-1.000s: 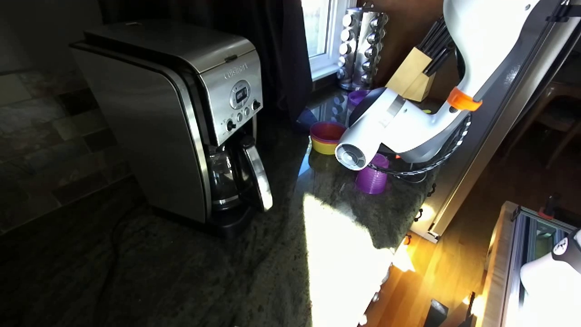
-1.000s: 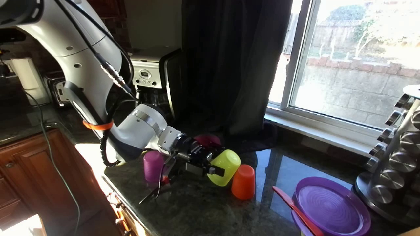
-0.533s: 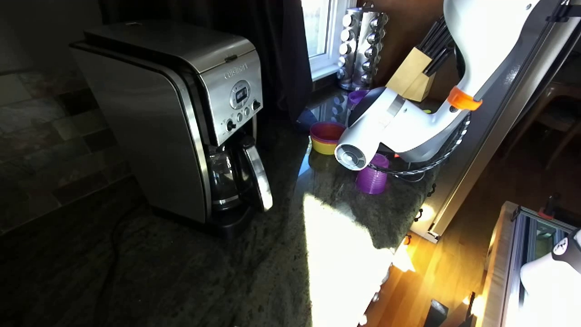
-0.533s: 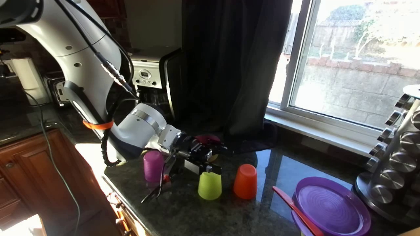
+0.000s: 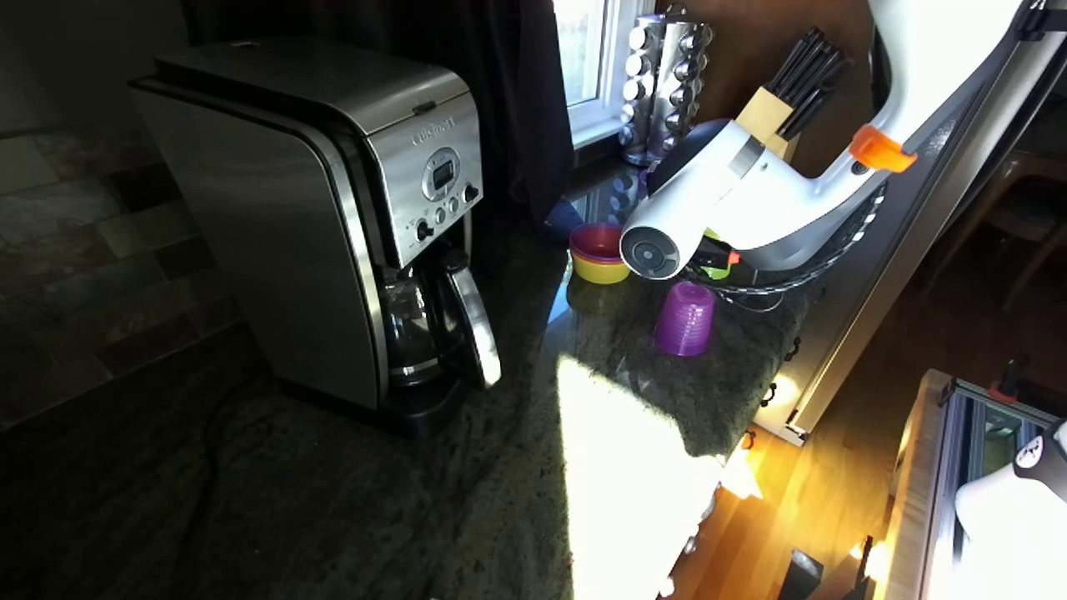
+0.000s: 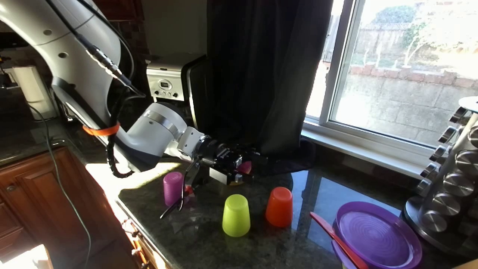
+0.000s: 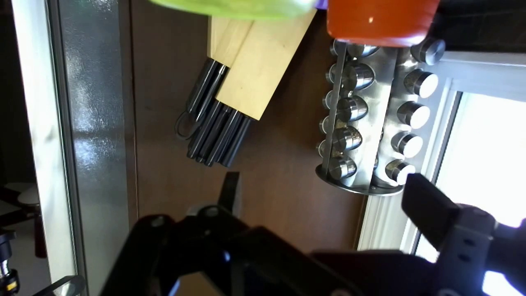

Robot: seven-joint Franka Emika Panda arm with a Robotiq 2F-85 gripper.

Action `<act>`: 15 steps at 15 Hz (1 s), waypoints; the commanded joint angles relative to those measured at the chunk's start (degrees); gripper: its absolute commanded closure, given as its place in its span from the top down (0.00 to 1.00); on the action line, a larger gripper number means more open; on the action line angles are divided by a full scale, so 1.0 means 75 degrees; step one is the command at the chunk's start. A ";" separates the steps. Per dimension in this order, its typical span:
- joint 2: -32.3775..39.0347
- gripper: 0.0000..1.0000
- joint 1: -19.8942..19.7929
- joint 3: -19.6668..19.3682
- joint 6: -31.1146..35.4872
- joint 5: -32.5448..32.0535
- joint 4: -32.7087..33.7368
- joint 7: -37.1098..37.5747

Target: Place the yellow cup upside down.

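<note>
The yellow cup (image 6: 236, 215), lime-coloured, stands on the dark counter with its wide rim down and its closed base up. Its closed base shows at the top of the wrist view as a blurred lime band (image 7: 238, 7). In an exterior view only slivers of the cup (image 5: 717, 272) show behind the arm. My gripper (image 6: 257, 167) hangs above and behind the cup, apart from it. In the wrist view the gripper (image 7: 322, 180) has its fingers spread wide, with nothing between them.
An orange cup (image 6: 279, 207) stands upside down close to the yellow one. A purple cup (image 5: 685, 321) is under the arm, and a yellow bowl with pink inside (image 5: 598, 268) lies beyond it. A purple plate (image 6: 377, 235), red knife (image 6: 338, 239) and spice rack (image 6: 444, 186) are farther along.
A second ago the yellow cup hung tilted in the gripper beside the orange cup. The fingers opened, the cup came down onto the counter, and the arm has since risen and drawn back.
</note>
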 commanded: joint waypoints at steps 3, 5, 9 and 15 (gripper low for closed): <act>-0.1845 1.00 -0.0414 -0.0148 0.2196 0.0150 -0.0943 -0.1393; -0.2440 1.00 -0.0555 -0.0387 0.3299 0.0239 -0.1136 -0.2043; -0.3562 1.00 -0.0817 -0.1135 0.5450 0.0764 -0.1428 -0.3907; -0.4297 1.00 -0.1172 -0.2304 0.7759 0.2252 -0.1862 -0.7534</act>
